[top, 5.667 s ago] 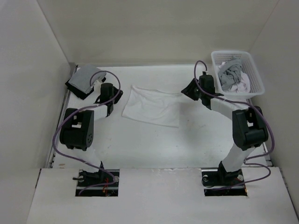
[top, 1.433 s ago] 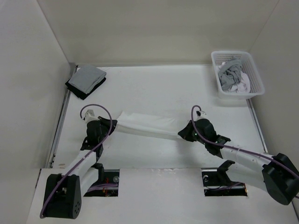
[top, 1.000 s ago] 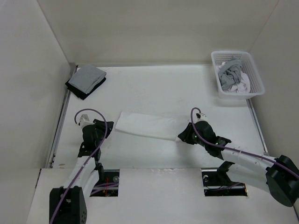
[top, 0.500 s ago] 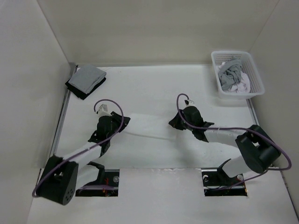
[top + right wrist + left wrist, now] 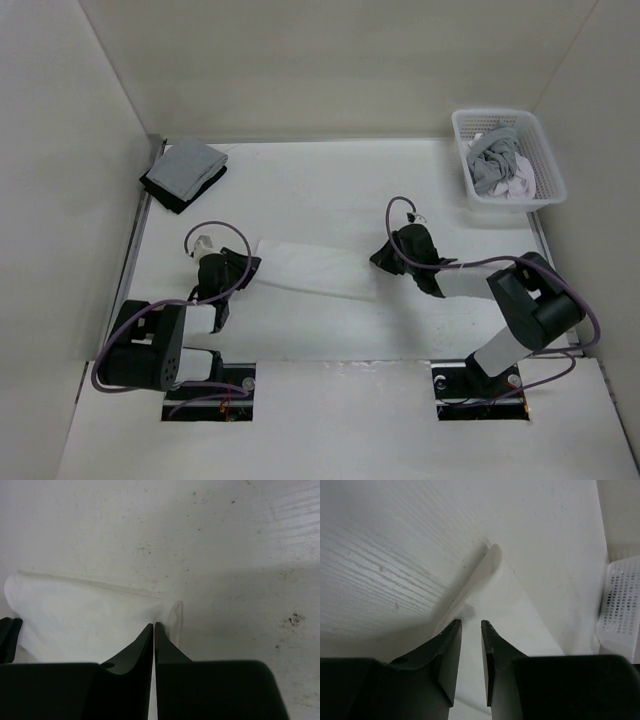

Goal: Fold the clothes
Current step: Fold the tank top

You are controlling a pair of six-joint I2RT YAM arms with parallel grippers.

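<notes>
White cloth point(image 5: 315, 270) lies flat as a long strip on the table point(image 5: 330, 190) at centre of the top view, left gripper point(image 5: 471, 623) at its left end, jaws narrowly apart over the fabric, right gripper point(image 5: 154, 624) at its right end, jaws pressed together, hold unconfirmed.

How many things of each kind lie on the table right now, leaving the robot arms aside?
white cloth: 1
folded grey-and-black pile: 1
basket with crumpled clothes inside: 1
Total: 3
</notes>
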